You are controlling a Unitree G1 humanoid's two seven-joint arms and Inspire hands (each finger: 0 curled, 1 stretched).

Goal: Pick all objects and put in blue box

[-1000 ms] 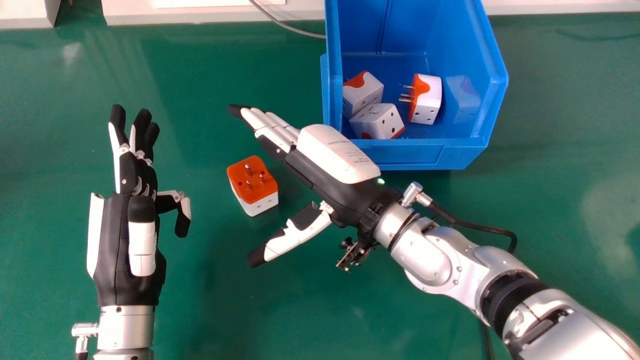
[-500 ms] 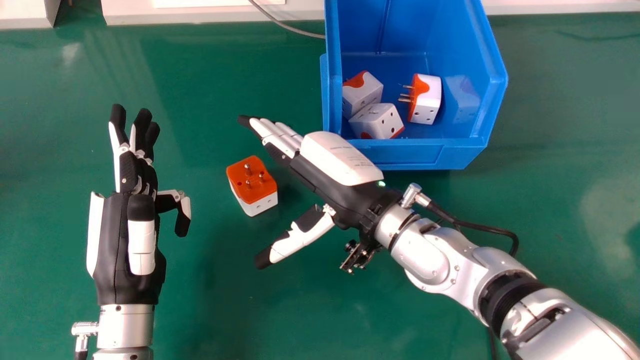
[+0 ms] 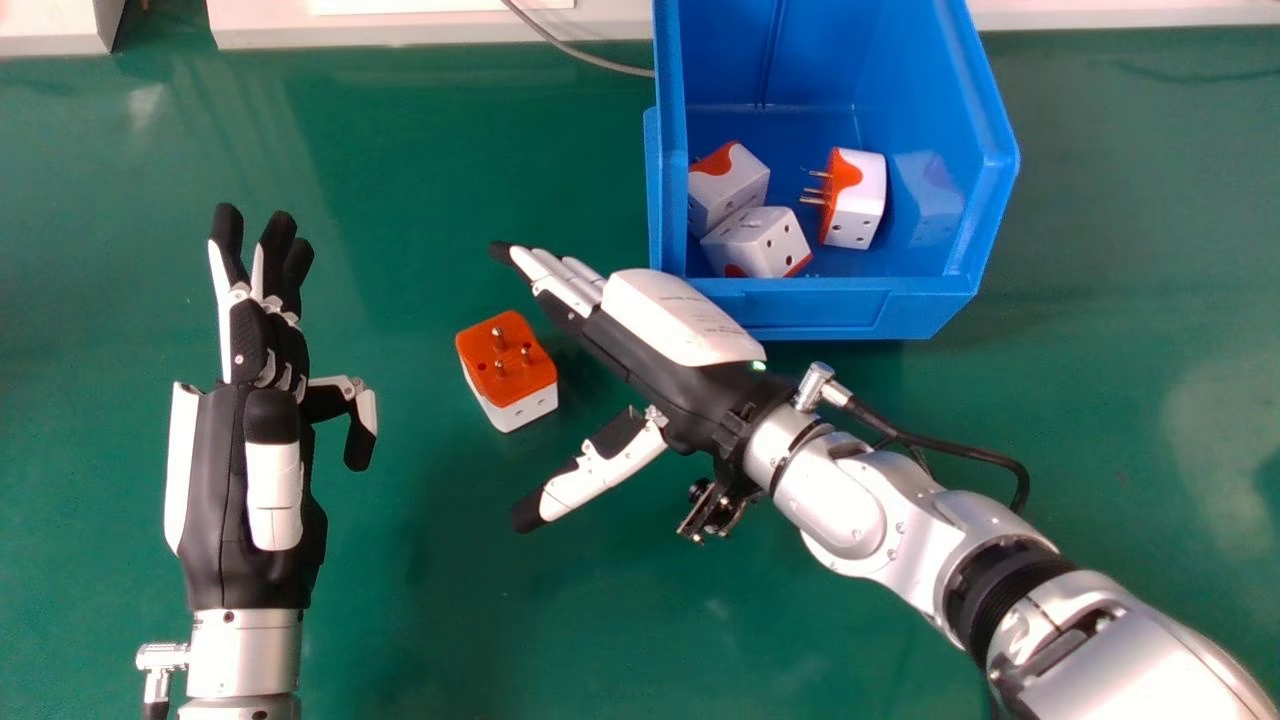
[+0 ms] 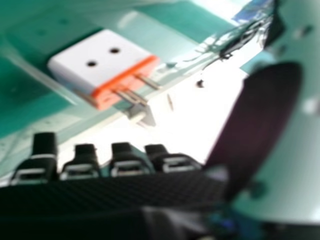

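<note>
- Loose adapter (image 3: 507,370), white with an orange face: rests on the green desk (image 3: 400,600) at nine o'clock from the head view's middle, pins up.
- In the right hand view: white side with round holes, orange face with pins, beyond the fingertips.
- Right hand (image 3: 680,340): holds fingers straight and close together toward ten o'clock, thumb spread wide toward seven; in the head view, leaves the loose adapter in the opening between them, a strip of desk visible around it.
- Silver forearm (image 3: 1130,640): comes in from four o'clock.
- Left hand (image 3: 235,480): lies well off at nine o'clock from the loose adapter, mostly straight fingers toward twelve.
- Blue box (image 3: 820,310): stands at two o'clock from the loose adapter.
- Inside it: two adapters (image 3: 757,243) touching, a third adapter (image 3: 860,200) apart from them at three o'clock, pins toward nine.
- Grey cable (image 3: 575,50): runs toward the blue box from near twelve o'clock.
</note>
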